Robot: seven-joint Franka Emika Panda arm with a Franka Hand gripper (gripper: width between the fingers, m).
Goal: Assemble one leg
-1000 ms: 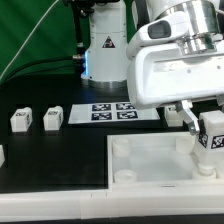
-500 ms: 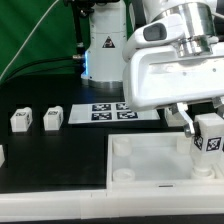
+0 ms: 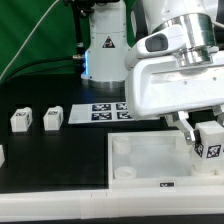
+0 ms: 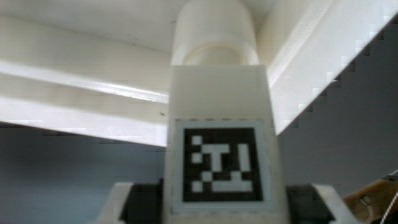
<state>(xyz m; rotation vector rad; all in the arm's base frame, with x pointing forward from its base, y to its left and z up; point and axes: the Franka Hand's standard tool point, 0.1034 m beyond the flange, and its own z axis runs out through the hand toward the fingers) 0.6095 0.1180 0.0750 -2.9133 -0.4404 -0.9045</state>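
Leg gripped over the tray.
The jaws were clamped on the leg's sides; it stood upright between them, at the tray's near corner on the exterior view's right.

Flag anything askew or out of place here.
Nothing stands out. The gripper holds the leg about upright over the tray at the exterior view's right; two loose legs lie on the table and the marker board lies flat.
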